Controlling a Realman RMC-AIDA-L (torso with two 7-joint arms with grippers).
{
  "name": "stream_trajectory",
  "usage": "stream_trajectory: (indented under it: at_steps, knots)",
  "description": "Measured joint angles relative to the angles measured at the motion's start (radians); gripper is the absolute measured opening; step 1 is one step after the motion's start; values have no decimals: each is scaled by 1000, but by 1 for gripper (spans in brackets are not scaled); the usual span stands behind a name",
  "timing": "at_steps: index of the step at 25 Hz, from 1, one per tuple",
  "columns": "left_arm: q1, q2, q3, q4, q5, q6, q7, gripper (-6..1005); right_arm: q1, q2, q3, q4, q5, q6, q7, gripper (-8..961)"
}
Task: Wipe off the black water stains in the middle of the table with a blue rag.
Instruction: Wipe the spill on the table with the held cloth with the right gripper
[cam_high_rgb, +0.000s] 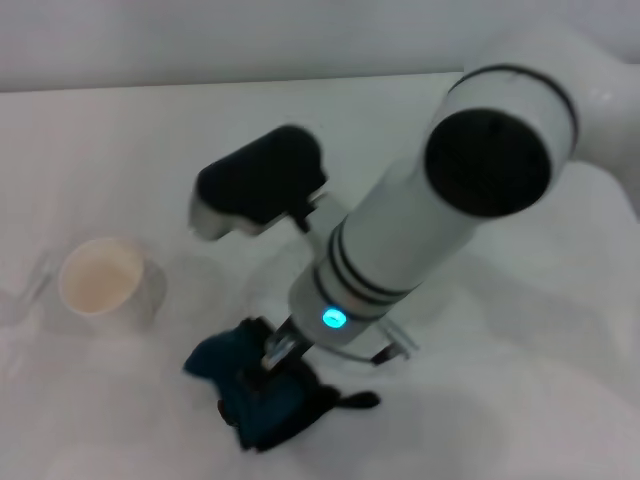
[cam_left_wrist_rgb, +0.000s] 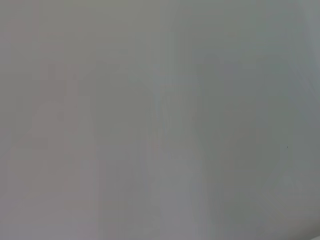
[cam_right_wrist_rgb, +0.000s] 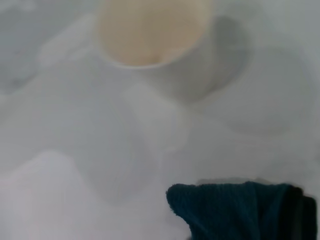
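Note:
The blue rag (cam_high_rgb: 262, 392) lies bunched on the white table (cam_high_rgb: 520, 400) near the front middle. My right gripper (cam_high_rgb: 274, 352) comes down onto its top, and the cloth is gathered around the fingers. The rag also shows in the right wrist view (cam_right_wrist_rgb: 240, 210), dark teal with a black edge. A thin dark strip (cam_high_rgb: 356, 401) sticks out at the rag's right side; I cannot tell whether it is edging or stain. No separate black stain shows. The left gripper is out of view; the left wrist view shows only a blank pale surface.
A cream paper cup (cam_high_rgb: 102, 280) stands upright to the left of the rag, a short gap away, and shows in the right wrist view (cam_right_wrist_rgb: 150, 35). My right arm (cam_high_rgb: 440, 210) reaches across the table's middle from the back right and hides the surface under it.

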Motion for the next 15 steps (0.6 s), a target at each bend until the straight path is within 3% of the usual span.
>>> stream_trajectory:
  at_steps: [5,15]
  knots:
    - [-2,0,0,4,0,0,24,867,50,0,-84,29,101,-77,-6,108]
    - [6,0,0,8,0,0,33,867,53,0,-114,77,139,-132,-29,109]
